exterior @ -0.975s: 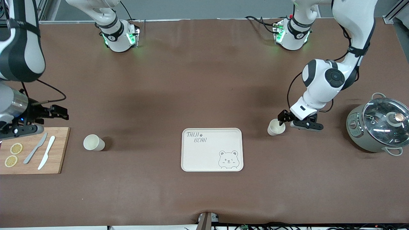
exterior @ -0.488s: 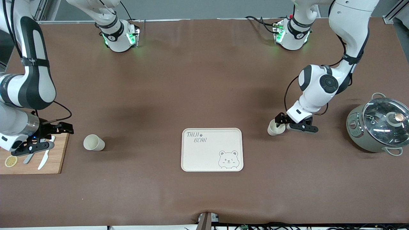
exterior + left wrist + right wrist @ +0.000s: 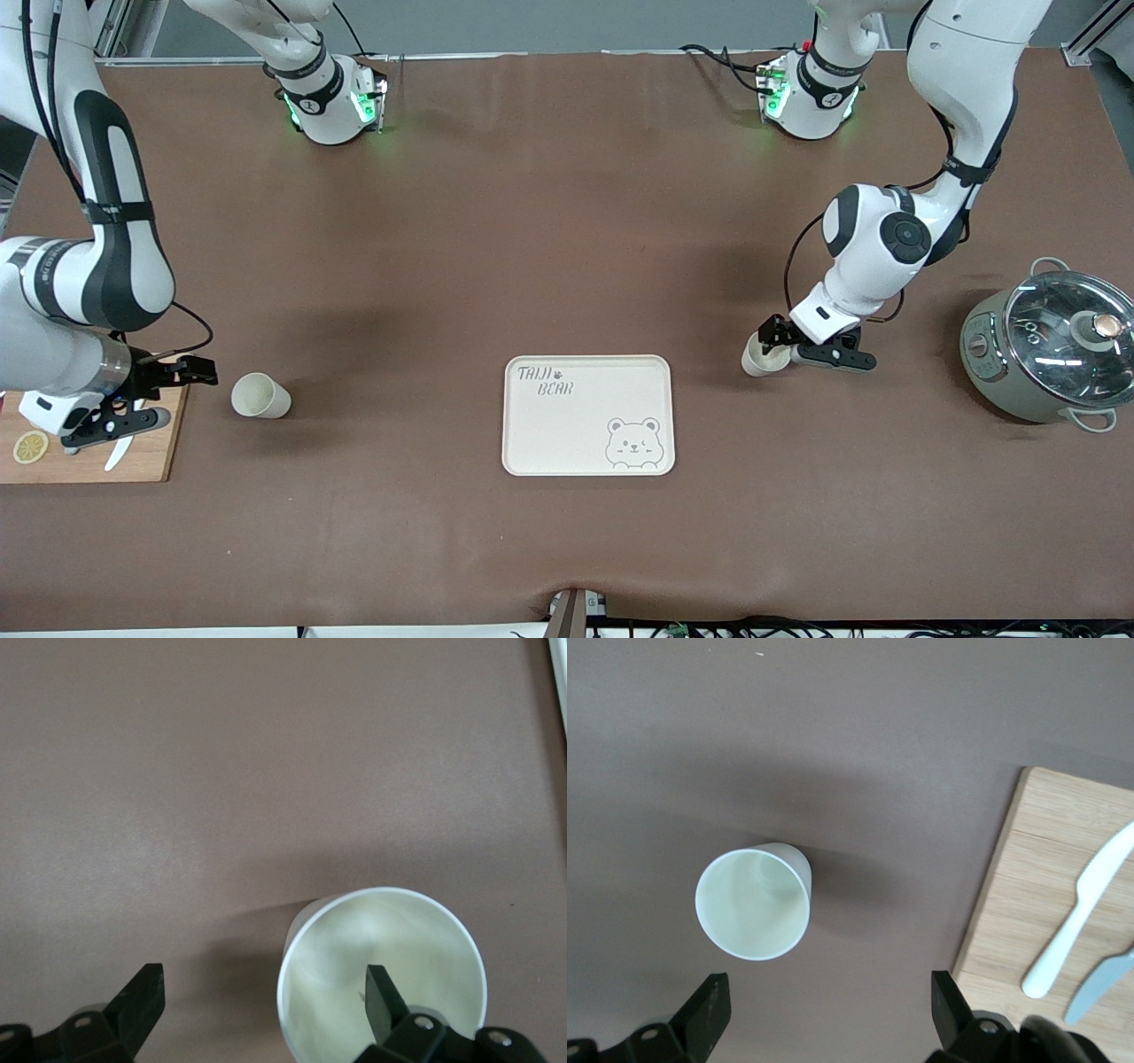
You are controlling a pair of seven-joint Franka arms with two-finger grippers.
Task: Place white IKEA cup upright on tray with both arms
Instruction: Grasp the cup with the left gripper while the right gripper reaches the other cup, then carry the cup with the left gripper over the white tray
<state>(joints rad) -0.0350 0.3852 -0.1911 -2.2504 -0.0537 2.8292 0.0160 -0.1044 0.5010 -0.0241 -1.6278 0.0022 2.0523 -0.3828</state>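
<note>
Both cups stand on the worktop either side of the tray point(image 3: 588, 415): the left tool point(image 3: 778, 344) straddles one cup's point(image 3: 760, 355) rim, spread for gripping, while the right tool point(image 3: 177, 390), open and empty, nears the other cup point(image 3: 259, 395).

Two white cups stand upright on the worktop, mouths open upward. One cup point(image 3: 260, 395) sits toward the right arm's end, just beside the edge of a wooden board, apart from the right end effector point(image 3: 177, 390), whose fingers are spread. The other cup point(image 3: 762, 355) stands toward the left arm's end; the left end effector point(image 3: 780, 341) straddles its wall, one fingertip point(image 3: 383, 992) inside the mouth and the other outside, fingers spread. The cream rectangular tray point(image 3: 588, 416) lies flat between the two cups, midway along the worktop, bearing a grey bear face and "TAIJI BEAR" lettering
</note>
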